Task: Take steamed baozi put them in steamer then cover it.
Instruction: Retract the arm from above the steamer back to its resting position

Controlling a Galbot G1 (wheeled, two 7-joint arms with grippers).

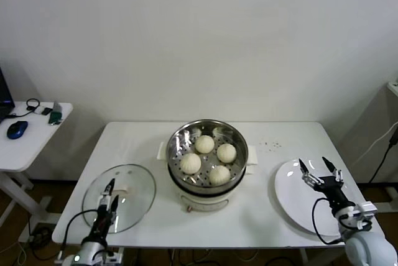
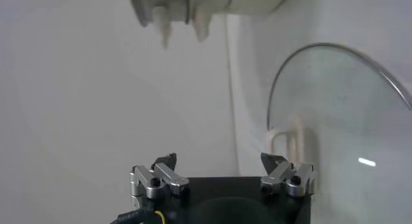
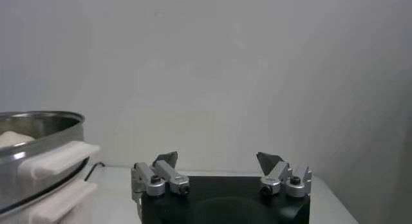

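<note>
Several cream-white baozi (image 1: 206, 156) lie in the shiny steel steamer (image 1: 180, 137) on its cream pot base at the table's middle. The steamer's rim and handle also show in the right wrist view (image 3: 45, 125). The clear glass cover (image 1: 130, 207) with a white handle lies flat on the table at the front left; it also shows in the left wrist view (image 2: 341, 122). My left gripper (image 1: 109, 192) is open and empty over the cover. My right gripper (image 1: 318, 167) is open and empty above the white plate (image 1: 292, 204) at the right.
A small side table (image 1: 31, 142) with a blue mouse (image 1: 17, 129) and cables stands at the far left. A white wall rises behind the table. A few dark specks (image 1: 270, 146) lie on the table behind the plate.
</note>
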